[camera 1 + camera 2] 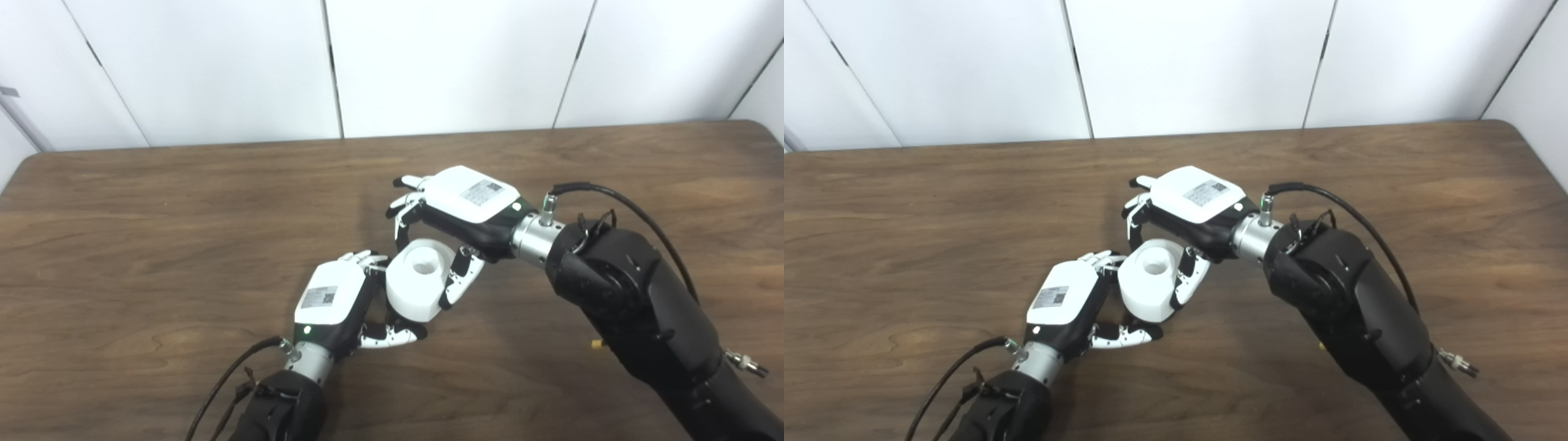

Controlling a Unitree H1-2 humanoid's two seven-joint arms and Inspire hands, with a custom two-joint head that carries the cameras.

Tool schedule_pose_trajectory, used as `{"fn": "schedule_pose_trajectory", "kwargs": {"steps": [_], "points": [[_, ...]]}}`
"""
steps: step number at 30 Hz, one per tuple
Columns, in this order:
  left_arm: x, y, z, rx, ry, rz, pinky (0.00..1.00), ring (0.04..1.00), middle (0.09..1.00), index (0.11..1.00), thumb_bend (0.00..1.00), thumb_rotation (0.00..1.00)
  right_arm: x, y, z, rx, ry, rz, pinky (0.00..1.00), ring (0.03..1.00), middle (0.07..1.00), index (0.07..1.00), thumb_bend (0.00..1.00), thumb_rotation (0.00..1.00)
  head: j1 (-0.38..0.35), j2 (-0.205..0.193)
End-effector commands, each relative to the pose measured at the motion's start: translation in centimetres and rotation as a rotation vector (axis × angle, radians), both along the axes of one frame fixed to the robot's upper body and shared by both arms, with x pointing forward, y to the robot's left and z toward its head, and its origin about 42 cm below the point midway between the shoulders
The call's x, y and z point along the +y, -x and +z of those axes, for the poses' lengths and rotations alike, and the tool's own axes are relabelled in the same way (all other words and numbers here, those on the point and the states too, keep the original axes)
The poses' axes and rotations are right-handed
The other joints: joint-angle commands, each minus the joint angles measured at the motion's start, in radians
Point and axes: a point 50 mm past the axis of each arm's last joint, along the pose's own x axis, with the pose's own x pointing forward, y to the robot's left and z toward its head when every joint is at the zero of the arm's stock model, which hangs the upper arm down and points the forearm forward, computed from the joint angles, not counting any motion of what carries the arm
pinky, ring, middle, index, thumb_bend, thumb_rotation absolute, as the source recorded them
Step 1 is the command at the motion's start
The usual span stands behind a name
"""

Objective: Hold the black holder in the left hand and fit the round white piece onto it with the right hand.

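Note:
The round white piece (pixel 416 288), a thick ring with a hole in its top, sits tilted between my two hands at the table's middle. My right hand (pixel 465 205) comes over it from the right, thumb (pixel 459 278) pressed on its right side and fingers curled over its far edge. My left hand (pixel 334 300) is closed around its lower left, fingers behind and thumb (pixel 392 335) below. The black holder is almost wholly hidden under the white piece and inside the left hand's grasp.
The brown wooden table (pixel 153 245) stretches on all sides of the hands. White wall panels stand behind its far edge. Cables run along both forearms, one looping above the right wrist (pixel 600 196).

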Motion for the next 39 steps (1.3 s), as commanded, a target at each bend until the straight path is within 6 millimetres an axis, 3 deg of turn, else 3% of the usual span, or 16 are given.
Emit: {"fn": "schedule_pose_trajectory", "kwargs": {"steps": [1, 21, 39], "points": [[-0.65, 1.8, -3.05, 0.175, -0.063, -0.055, 0.88, 0.877, 0.806, 0.489, 0.52, 0.06, -0.09, -0.61, -1.8, 0.065, 0.078, -0.024, 0.92, 0.97, 0.832, 0.484, 0.52, 0.13, 0.001, 0.001], [-0.85, 1.72, -3.03, 0.17, -0.07, -0.054, 0.88, 0.874, 0.805, 0.489, 0.52, 0.06, 0.78, -0.76, -2.55, 0.084, 0.065, -0.017, 0.91, 0.968, 0.833, 0.484, 0.52, 0.13, 0.002, 0.005], [-0.8, 1.77, -2.87, 0.175, -0.07, -0.054, 0.88, 0.876, 0.806, 0.489, 0.52, 0.06, 0.18, -0.74, -2.66, 0.096, 0.095, -0.034, 0.92, 0.97, 0.837, 0.486, 0.52, 0.14, -0.001, 0.006]]}}
